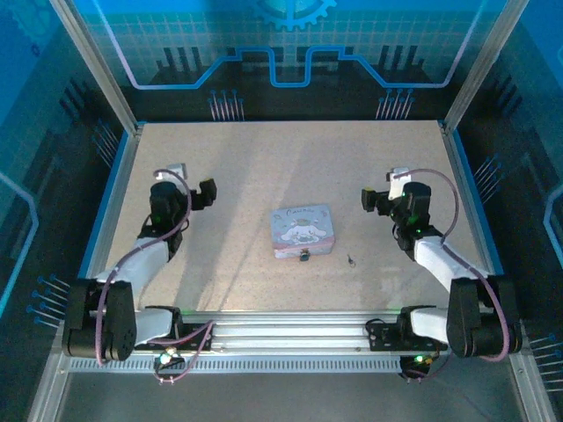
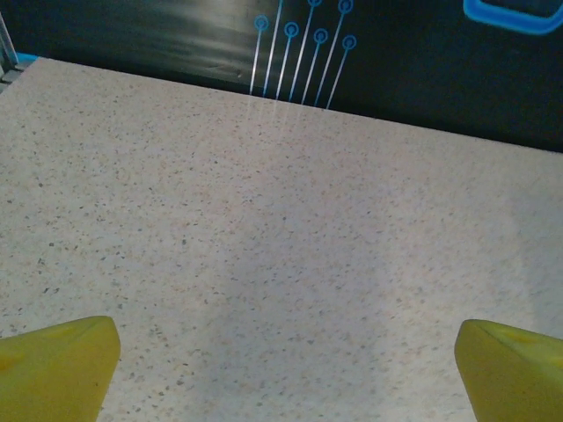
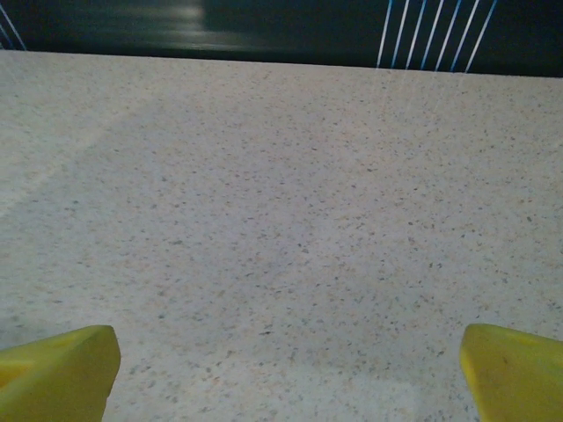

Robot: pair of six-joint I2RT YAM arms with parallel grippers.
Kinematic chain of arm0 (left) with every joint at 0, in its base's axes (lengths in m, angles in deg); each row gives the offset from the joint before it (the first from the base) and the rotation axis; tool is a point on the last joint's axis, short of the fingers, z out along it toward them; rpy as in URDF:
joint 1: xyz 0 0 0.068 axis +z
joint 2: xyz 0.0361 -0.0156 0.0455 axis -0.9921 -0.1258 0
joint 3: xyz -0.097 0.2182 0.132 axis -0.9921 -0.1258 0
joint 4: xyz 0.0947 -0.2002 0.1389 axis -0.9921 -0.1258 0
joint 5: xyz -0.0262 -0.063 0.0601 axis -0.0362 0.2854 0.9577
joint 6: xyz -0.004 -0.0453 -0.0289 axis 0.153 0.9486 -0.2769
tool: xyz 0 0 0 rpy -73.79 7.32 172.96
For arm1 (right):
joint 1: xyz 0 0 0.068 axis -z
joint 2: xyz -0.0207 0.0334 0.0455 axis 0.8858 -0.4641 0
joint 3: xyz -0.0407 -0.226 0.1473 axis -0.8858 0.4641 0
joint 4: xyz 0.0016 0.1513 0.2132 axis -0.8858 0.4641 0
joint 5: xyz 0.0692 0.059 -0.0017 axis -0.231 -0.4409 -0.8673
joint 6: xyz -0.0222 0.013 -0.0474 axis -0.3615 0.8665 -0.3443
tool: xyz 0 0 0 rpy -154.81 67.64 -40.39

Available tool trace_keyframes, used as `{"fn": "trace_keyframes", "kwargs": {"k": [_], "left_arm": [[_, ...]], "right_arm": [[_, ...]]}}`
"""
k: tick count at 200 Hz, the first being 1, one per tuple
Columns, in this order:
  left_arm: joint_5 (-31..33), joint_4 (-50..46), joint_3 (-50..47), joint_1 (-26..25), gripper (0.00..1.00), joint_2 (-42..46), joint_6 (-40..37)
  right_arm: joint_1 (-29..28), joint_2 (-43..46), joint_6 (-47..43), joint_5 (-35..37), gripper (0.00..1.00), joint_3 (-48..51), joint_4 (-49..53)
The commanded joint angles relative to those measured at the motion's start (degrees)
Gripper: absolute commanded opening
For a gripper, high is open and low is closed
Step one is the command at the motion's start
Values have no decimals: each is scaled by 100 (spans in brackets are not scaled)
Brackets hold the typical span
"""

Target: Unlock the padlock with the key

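Observation:
A tiny dark padlock (image 1: 304,256) hangs at the front edge of a pastel blue-and-pink cartoon tin (image 1: 303,229) in the middle of the table. The key (image 1: 349,260), a thin dark sliver, lies on the table just right of the tin's front corner. My left gripper (image 1: 208,194) hovers at the left, well away from the tin, open with nothing between its yellow fingertips (image 2: 57,365). My right gripper (image 1: 369,199) hovers at the right, up and right of the key, also open, its yellow fingertips (image 3: 515,369) spread wide over bare table.
The speckled beige tabletop (image 1: 264,167) is ringed by blue edging and dark walls. An aluminium rail (image 1: 290,332) runs along the near edge between the arm bases. Both wrist views look over bare table toward the back wall.

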Motion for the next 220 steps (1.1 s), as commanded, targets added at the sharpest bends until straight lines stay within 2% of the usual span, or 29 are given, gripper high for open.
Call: {"fn": "trace_keyframes", "kwargs": {"k": [1, 46, 64, 90, 137, 220], "left_arm": [[-172, -1614, 503, 47, 99, 253, 955], [-1196, -2652, 819, -43, 99, 497, 1956], [-1536, -2892, 825, -214, 99, 526, 2266], [-2023, -2925, 750, -619, 99, 438, 2825], [-2339, -2698, 811, -1537, 97, -268, 3289], [-2661, -2035, 1281, -2457, 92, -1677, 3720]], "right_arm": [[37, 373, 538, -361, 100, -328, 1295], [27, 929, 1748, -1205, 100, -517, 2373], [-45, 1013, 2002, -1808, 100, -561, 2726], [-379, 1102, 2368, -2303, 100, -404, 2830], [-1134, 794, 2619, -2247, 100, -249, 2719], [-1622, -204, 2754, -2478, 100, -387, 2253]]}}
